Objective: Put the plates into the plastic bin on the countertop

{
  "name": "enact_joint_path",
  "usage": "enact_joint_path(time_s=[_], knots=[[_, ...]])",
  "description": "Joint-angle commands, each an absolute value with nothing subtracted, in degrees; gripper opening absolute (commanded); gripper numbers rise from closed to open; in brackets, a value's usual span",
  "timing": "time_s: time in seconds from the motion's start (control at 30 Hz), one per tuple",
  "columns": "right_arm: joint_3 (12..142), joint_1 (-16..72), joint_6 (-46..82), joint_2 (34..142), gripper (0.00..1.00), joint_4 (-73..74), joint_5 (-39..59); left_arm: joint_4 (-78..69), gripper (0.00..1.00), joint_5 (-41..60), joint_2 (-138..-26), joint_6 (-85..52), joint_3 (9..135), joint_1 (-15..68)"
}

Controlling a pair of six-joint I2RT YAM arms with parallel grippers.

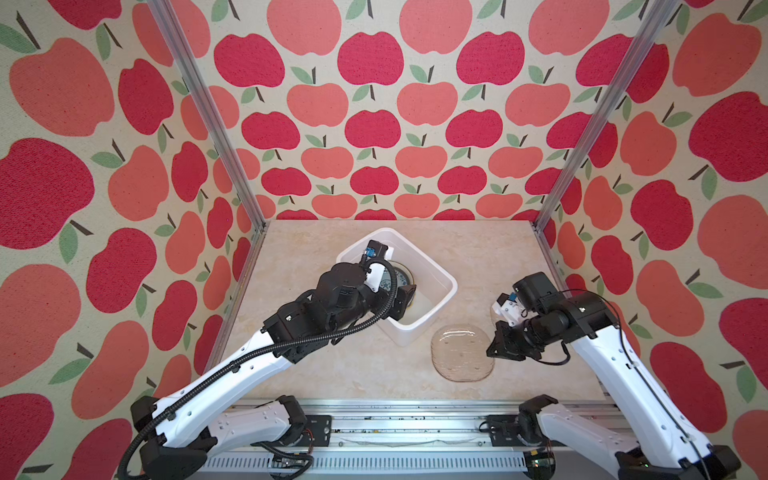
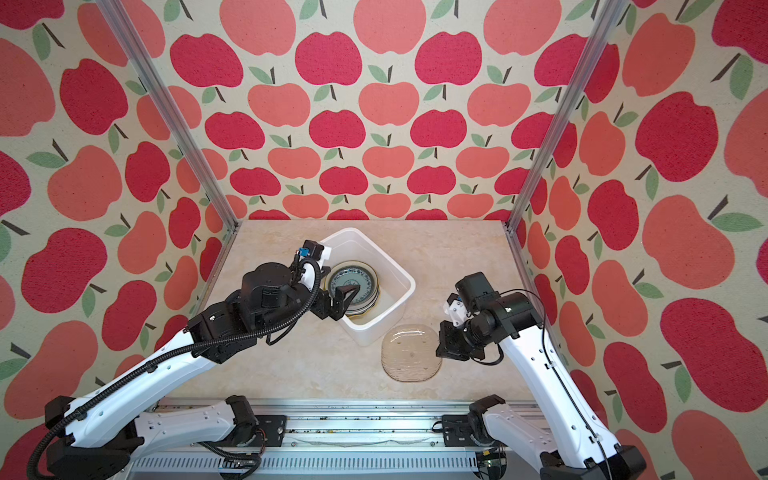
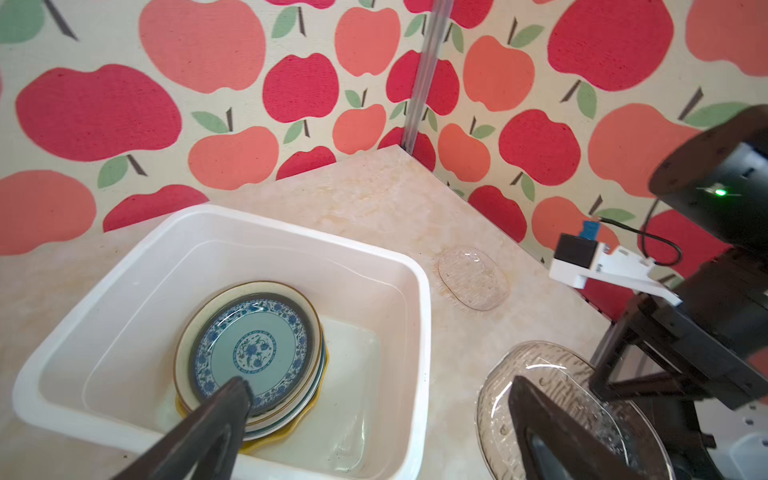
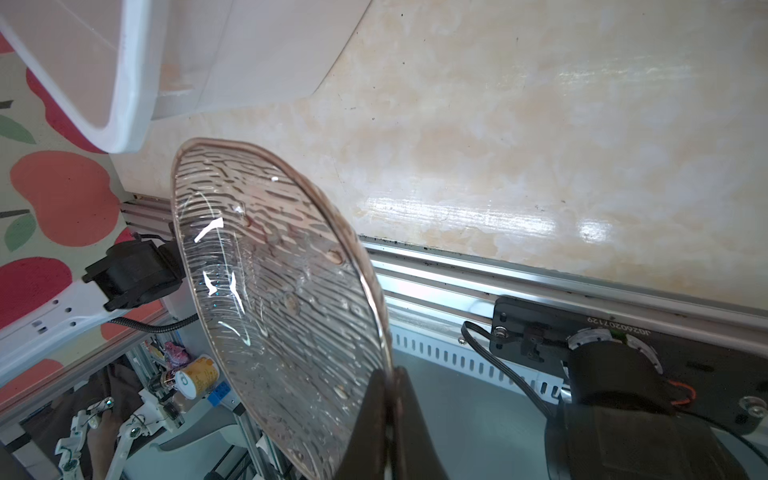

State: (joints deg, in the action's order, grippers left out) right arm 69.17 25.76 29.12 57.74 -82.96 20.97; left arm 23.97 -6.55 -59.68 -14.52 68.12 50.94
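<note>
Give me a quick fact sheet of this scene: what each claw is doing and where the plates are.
Left gripper: open, empty, over the stack in the plastic bin
Right gripper: shut on the clear glass plate's rim
Clear glass plate: outside the bin, beside it
Plastic bin: on the countertop, holds stacked plates
Top of stack: blue-patterned plate
Lowest visible: yellow scalloped plate
</note>
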Motion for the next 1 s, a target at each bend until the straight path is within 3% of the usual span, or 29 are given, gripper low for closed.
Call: enact_joint_path(time_s=[0.0, 0.3, 0.53, 0.97], knots=[[74.86, 25.66, 33.05, 57.54, 0.00, -87.55, 24.48, 24.01, 0.99, -9.16, -58.32, -20.72, 65.91, 48.44], [84.20, 25.83, 51.24, 62.77, 0.00, -74.38, 24.62, 26.81, 0.99, -10.82, -58.32, -21.29, 64.43, 46.20], [84.98, 32.47, 76.64, 66.36, 0.00, -56.53, 6.55, 26.40, 0.99, -14.31, -55.20, -21.41, 62.97, 46.07], [103.03, 45.60, 88.08, 91.61, 0.00, -52.46, -14.32, 26.39, 0.99, -14.32, -50.29, -15.76, 62.60, 45.62]])
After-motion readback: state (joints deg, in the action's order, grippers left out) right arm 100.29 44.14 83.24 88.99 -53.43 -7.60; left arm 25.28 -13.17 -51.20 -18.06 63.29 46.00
